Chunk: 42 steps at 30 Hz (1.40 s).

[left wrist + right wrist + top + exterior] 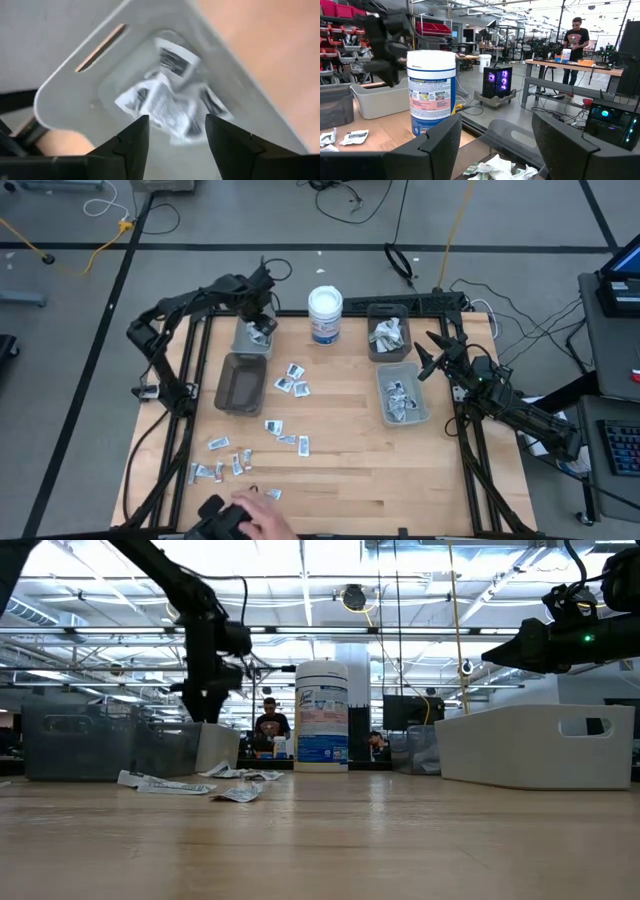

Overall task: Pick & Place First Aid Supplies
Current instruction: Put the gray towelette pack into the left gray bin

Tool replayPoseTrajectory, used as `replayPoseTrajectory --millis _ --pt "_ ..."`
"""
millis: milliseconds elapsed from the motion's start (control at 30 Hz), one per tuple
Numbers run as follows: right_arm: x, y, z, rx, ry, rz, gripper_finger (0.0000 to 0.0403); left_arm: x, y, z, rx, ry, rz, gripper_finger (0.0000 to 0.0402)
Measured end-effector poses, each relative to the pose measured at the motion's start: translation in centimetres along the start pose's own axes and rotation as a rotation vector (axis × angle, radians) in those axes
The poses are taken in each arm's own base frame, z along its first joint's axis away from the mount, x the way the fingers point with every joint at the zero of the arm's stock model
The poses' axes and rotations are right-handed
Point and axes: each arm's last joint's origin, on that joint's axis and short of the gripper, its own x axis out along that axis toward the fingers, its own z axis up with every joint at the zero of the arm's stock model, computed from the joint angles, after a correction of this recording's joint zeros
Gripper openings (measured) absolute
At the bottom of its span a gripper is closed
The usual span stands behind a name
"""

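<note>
The left gripper [262, 320] hangs over the far-left grey bin [238, 341], its fingers [131, 142] parted with nothing between them, and a small heap of white packets [167, 107] lies on the bin's floor directly beneath. By the look of it this is the drop-off end of a pick-and-place round: the packet is in the bin and the jaws are clear of it.

More supplies wait on the wooden table [350, 470]: three white squares [292, 378] just beside the darker bin [240, 383], a few [285, 434] near mid-table, and a scatter of strips [222, 460] towards the near-left corner. Other packets already fill the two bins on the right [403, 394], with the white tub [325, 314] standing between the far bins.

The right gripper [432, 355] hovers beside the right-hand bins, spread wide and carrying nothing. A person's hand [265, 518] rests at the table's near edge, close to the nearest strips.

The next move likely calls for the left arm to lift clear of the bin wall, swing back over the loose packets and come down with jaws open around one flat packet. These lie thin against the wood, so a low, square approach is probably needed, and the hand near the strips argues for choosing a packet farther from it.
</note>
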Motion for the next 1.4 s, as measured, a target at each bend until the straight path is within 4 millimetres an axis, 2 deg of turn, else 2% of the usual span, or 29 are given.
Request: replayPoseTrajectory --millis 267,500,733,1033,1400 --pt "0.0 0.0 0.0 0.0 0.0 0.0 0.0238 -3.8 -2.2 -2.3 0.307 0.043 -0.022 0.02" --pt "0.0 0.0 0.0 0.0 0.0 0.0 0.0238 -4.5 -3.7 -3.9 0.548 0.155 -0.065 0.02" --pt "0.0 0.0 0.0 0.0 0.0 0.0 0.0238 -4.6 -4.6 -3.9 0.568 0.14 -0.077 0.02" --pt "0.0 0.0 0.0 0.0 0.0 0.0 0.0238 -5.4 -10.3 -5.4 0.697 0.123 -0.099 0.02" --pt "0.0 0.0 0.0 0.0 0.0 0.0 0.0238 -6.9 -18.0 -9.5 0.884 0.086 -0.136 0.02"
